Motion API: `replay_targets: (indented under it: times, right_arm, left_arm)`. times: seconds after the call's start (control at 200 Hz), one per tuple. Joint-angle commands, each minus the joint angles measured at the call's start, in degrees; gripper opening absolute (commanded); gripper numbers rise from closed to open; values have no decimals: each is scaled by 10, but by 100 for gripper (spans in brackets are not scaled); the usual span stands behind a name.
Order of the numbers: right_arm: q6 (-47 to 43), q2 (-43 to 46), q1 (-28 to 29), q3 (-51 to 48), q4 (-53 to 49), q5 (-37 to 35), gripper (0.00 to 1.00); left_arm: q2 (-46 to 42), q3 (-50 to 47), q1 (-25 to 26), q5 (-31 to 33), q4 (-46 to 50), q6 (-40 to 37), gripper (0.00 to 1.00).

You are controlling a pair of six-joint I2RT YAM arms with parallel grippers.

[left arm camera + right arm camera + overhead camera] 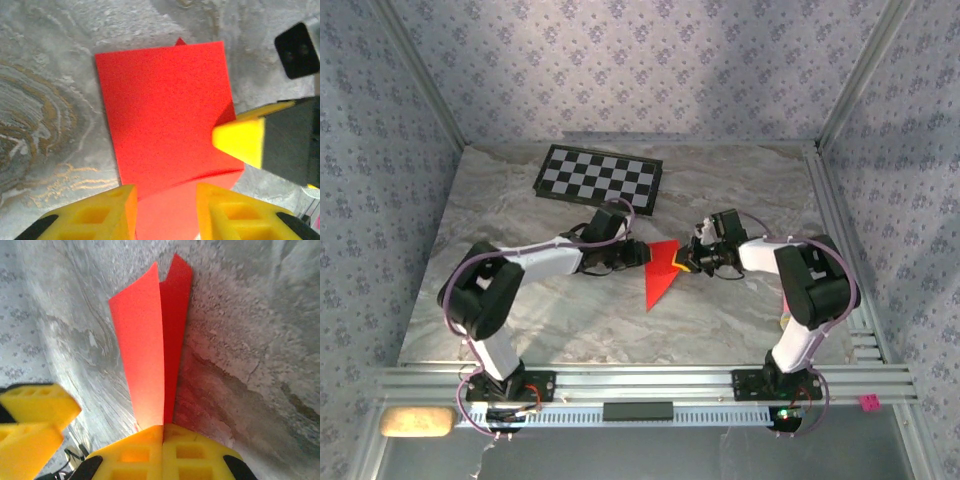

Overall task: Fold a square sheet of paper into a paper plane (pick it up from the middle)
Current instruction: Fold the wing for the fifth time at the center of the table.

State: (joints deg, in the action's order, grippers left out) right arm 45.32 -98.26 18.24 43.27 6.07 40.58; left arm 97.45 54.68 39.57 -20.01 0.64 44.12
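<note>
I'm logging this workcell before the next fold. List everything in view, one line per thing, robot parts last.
folded red paper sheet: one, bright red, table centre, between the two grippers
black-and-white checkerboard: one, lying flat at the far side of the table, left of centre
marble-patterned table: one, grey with tan veins, under everything
beige pad: one, tan, near left corner, off the table
pink tag: one, pink, by the rail's right end
aluminium rail: one, silver, near edge, carrying both arm bases
left gripper: one, yellow fingers apart, at the paper's edge
right gripper: one, yellow fingers shut on the paper
</note>
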Motion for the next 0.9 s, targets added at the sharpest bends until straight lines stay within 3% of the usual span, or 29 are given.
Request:
replay_targets:
  times: [0.0, 0.205, 0.51, 0.735, 0.895]
  right_arm:
    - [78, 22, -2, -21, 35, -41, 0]
    - [125, 34, 1, -32, 38, -52, 0]
    - [141, 40, 9, -31, 46, -49, 0]
    - [144, 41, 12, -29, 53, -46, 0]
    - [145, 42, 12, -29, 56, -46, 0]
  left_arm:
    - [-30, -10, 21, 32, 11, -38, 39]
    - [-44, 2, 103, 148, 71, -119, 43]
    - [19, 71, 213, 301, 160, -194, 48]
    - [77, 132, 250, 394, 226, -210, 46]
    - [96, 149, 260, 417, 240, -216, 43]
